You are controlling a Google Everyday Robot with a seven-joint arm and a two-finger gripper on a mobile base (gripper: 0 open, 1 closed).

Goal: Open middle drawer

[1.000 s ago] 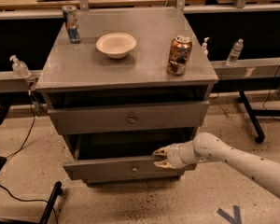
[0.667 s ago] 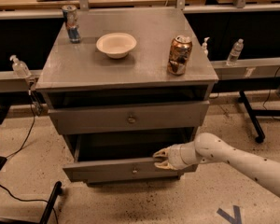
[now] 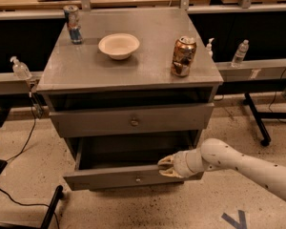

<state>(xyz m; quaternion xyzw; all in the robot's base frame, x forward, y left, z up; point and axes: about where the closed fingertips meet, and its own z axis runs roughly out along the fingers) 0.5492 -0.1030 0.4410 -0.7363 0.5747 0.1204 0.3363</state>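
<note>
Sheet metal makes up the middle drawer point(image 3: 100, 180), so it should be stiff, fairly heavy and smooth-faced, likely running on slides. It stands pulled well out, its front right under the gripper point(image 3: 165, 166), whose two fingers straddle the top lip and seem to pinch it. Just left and slightly below is the small round knob point(image 3: 137, 179), likely a slippier hold.

Blue can point(image 3: 72, 24) back left on the worktop point(image 3: 86, 68), white bowl point(image 3: 118, 46) centre, gold can point(image 3: 183, 56) right, water bottle point(image 3: 240, 53) beyond; claw point(image 3: 165, 166) low, below the worktop's right half.
</note>
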